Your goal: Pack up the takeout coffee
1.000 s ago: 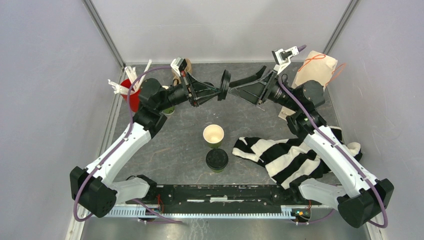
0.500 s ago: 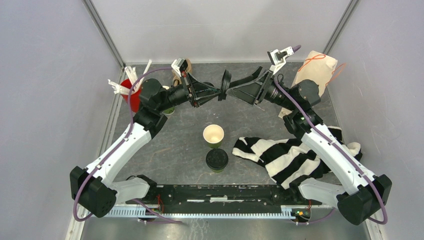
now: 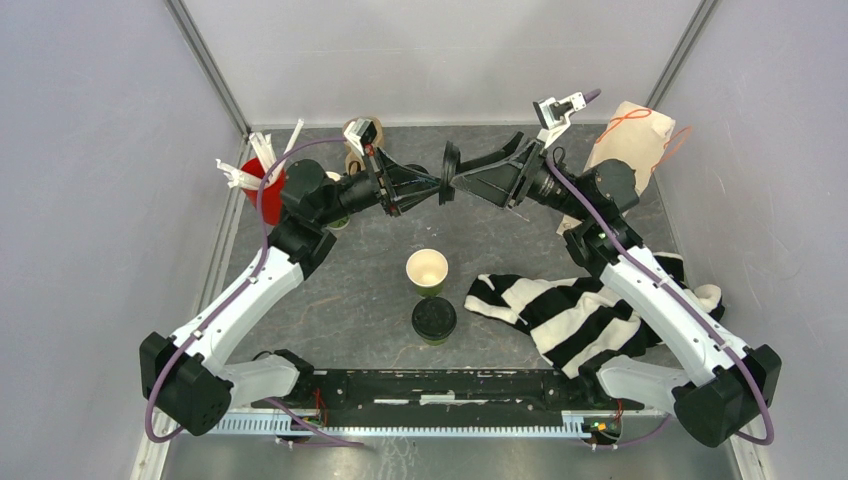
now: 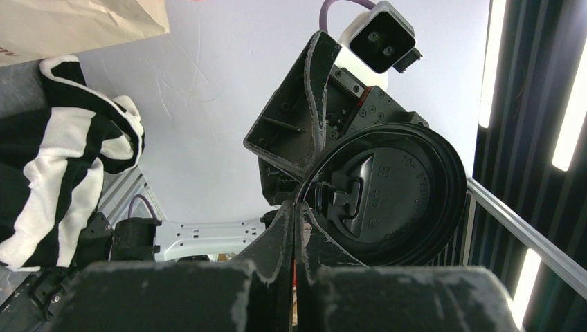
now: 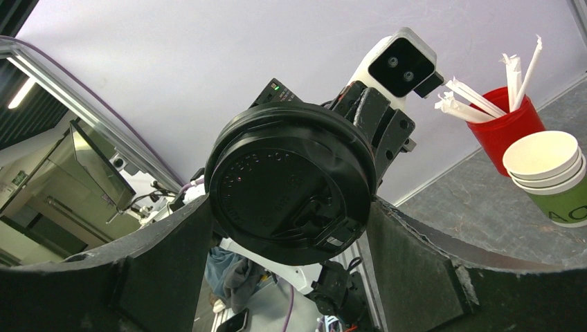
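Hovering in the top view, the left gripper (image 3: 430, 188) and right gripper (image 3: 472, 180) meet around a black lid (image 3: 449, 172) on edge, at twelve o'clock from the uncovered green cup (image 3: 427, 270); the lidded green cup (image 3: 433, 320) sits just beside that at six o'clock. Left wrist: fingers (image 4: 277, 242) pinched tight on the lid's rim. Right wrist: fingers (image 5: 415, 256) wide apart, at three and nine o'clock of the lid, gripping its edges.

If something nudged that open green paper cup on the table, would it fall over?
Probably: the open green paper cup looks empty, so light and easy to tip. Its paper wall would likely dent if squeezed.
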`<state>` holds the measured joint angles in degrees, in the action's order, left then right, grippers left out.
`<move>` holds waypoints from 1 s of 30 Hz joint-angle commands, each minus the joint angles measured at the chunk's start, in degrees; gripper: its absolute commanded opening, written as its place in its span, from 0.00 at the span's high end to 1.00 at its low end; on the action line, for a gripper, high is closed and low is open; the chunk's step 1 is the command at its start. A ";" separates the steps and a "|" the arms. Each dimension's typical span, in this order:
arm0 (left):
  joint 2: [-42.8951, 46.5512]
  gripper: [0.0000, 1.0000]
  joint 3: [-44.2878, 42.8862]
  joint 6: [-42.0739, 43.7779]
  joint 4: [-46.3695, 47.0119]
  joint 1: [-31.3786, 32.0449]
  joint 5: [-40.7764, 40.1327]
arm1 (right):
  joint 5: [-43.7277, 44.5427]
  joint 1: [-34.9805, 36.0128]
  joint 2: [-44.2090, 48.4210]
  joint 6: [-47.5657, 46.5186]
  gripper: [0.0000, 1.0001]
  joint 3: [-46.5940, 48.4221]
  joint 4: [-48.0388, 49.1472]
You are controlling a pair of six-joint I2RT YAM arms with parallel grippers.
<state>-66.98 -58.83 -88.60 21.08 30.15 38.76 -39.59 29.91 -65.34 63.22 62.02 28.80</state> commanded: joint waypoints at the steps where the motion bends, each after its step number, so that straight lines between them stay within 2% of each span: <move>1: 1.75 0.98 0.12 -1.16 0.36 0.52 -1.00 | 0.31 0.31 0.26 -0.08 0.20 1.61 2.66; 5: 2.03 0.98 0.41 -0.92 -0.38 0.52 -1.20 | 0.52 0.21 0.56 -0.60 0.21 1.34 1.77; 6: 2.19 0.95 0.69 -0.77 -0.73 0.52 -1.45 | 0.72 0.32 0.78 -0.93 0.21 1.28 1.26; 7: 2.70 0.89 1.20 -0.53 -1.48 0.52 -1.99 | 0.87 0.27 0.95 -1.16 0.21 1.26 0.77; 10: 4.65 0.63 2.56 1.52 -5.00 0.57 -4.25 | 1.57 0.28 1.81 -1.69 0.22 0.43 -0.41; 12: 6.37 0.51 3.51 3.47 -8.38 0.44 -6.00 | 2.12 0.26 2.66 -2.86 0.22 -0.01 -2.53; 15: 10.03 0.37 3.70 9.88 -19.78 0.35 -9.98 | 2.67 0.31 3.95 -6.33 0.22 -0.52 -8.71; 16: 11.48 0.33 3.39 12.36 -26.25 0.35 -12.32 | 2.76 0.23 4.44 -8.64 0.22 -0.63 -11.51; 19: 15.92 0.24 1.20 19.35 -43.76 0.35 -22.05 | 4.56 0.30 5.39 -18.99 0.21 -0.41 -25.79; 23: 20.25 0.18 -1.44 24.87 -59.77 0.35 -33.23 | 7.15 1.34 3.77 -31.61 0.20 1.44 -44.18; 27: 19.45 0.18 -3.49 30.37 -65.17 0.35 -38.20 | 14.35 6.48 -1.47 -40.89 0.20 3.81 -56.12; 30: 15.83 0.18 -6.66 35.01 -68.67 0.37 -41.59 | 24.54 13.60 -10.39 -47.77 0.20 11.26 -67.22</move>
<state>-47.27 -60.60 -64.10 -38.59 30.41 5.82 -28.01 36.14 -66.89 29.02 64.10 -20.21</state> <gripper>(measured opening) 0.813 0.809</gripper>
